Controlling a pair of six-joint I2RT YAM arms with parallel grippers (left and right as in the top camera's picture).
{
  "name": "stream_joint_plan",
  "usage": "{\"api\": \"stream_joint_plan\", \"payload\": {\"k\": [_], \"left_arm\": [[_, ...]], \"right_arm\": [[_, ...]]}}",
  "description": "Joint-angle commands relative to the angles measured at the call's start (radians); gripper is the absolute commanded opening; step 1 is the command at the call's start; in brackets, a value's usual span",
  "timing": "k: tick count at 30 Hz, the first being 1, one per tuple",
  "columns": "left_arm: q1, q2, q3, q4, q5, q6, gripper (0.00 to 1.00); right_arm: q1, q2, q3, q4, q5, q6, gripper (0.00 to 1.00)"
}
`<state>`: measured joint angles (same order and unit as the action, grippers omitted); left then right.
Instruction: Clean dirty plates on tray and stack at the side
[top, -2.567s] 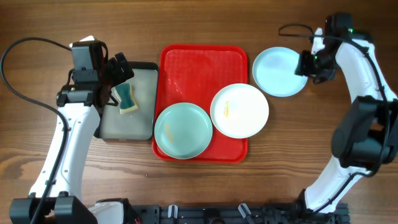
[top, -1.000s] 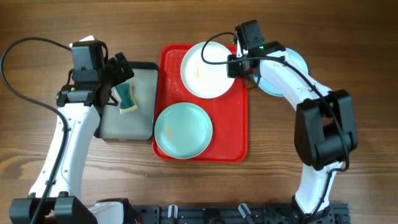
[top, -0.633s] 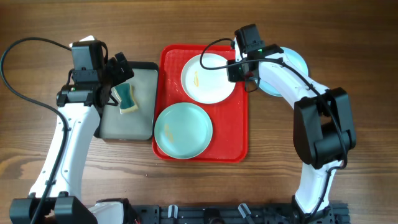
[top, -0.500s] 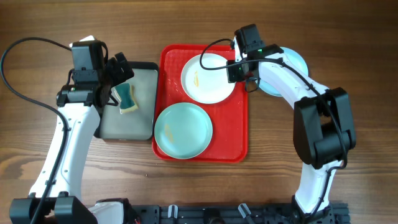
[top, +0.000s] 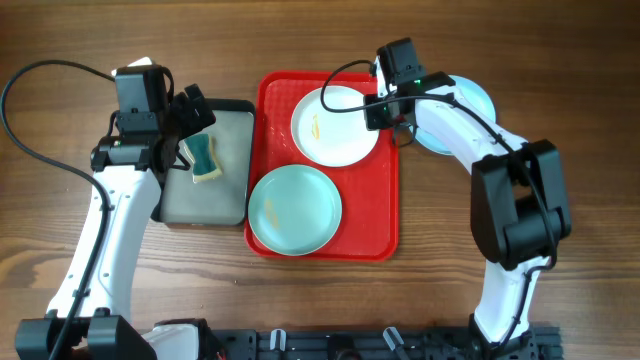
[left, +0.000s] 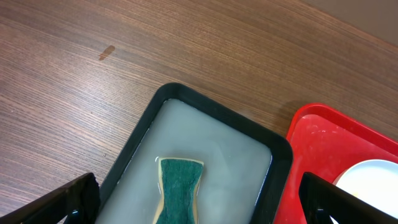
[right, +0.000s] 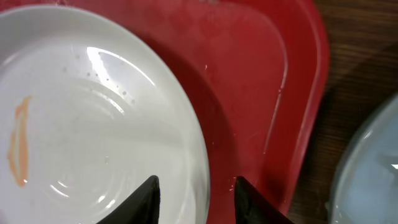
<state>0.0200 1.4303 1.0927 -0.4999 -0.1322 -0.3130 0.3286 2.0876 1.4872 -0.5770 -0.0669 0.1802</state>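
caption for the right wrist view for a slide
Right pincer open astride the rim of the smeared white plate on the red tray

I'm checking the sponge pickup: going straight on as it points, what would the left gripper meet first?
Probably the green sponge, lying in the black-rimmed tray between the left gripper's open fingers; how far off it is I cannot tell.

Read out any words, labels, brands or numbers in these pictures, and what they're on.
None to read. The red rectangular plastic tray, the round white plate, the round mint plate and the black-rimmed grey tray show no print; the white plate's yellowish mark is a smear.
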Motion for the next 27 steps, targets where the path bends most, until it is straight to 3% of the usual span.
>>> {"api": "stream_joint_plan", "payload": {"k": [1, 6, 11, 14, 19, 23, 24, 27], "left_arm": [[0.005, -0.002, 0.002, 0.002, 0.001, -0.01, 1.0], [0.005, -0.002, 0.002, 0.002, 0.001, -0.01, 1.0], [0.005, -0.002, 0.002, 0.002, 0.001, -0.01, 1.0], [0.005, -0.002, 0.002, 0.003, 0.001, -0.01, 1.0], [0.005, -0.002, 0.002, 0.019, 0.003, -0.01, 1.0], [0.004, 0.006, 0.001, -0.019, 0.164, -0.01, 1.0], [0.004, 0.013, 0.001, -0.024, 0.199, -0.01, 0.98], [-0.027, 0.034, 0.001, -0.011, 0.281, -0.005, 0.79]], "right_arm": [[0.001, 0.054, -0.009, 0.004, -0.019, 0.005, 0.19], [0.001, 0.054, -0.009, 0.004, -0.019, 0.004, 0.04], [0.001, 0.05, -0.007, 0.013, -0.019, 0.004, 0.04], [0.001, 0.046, -0.001, 0.008, -0.019, 0.004, 0.17], [-0.004, 0.027, -0.001, 0.008, -0.054, 0.006, 0.15], [-0.011, 0.016, -0.001, -0.005, -0.08, 0.05, 0.1], [-0.013, 0.016, -0.001, -0.014, -0.08, 0.067, 0.08], [-0.014, 0.016, -0.001, -0.018, -0.08, 0.085, 0.04]]}}
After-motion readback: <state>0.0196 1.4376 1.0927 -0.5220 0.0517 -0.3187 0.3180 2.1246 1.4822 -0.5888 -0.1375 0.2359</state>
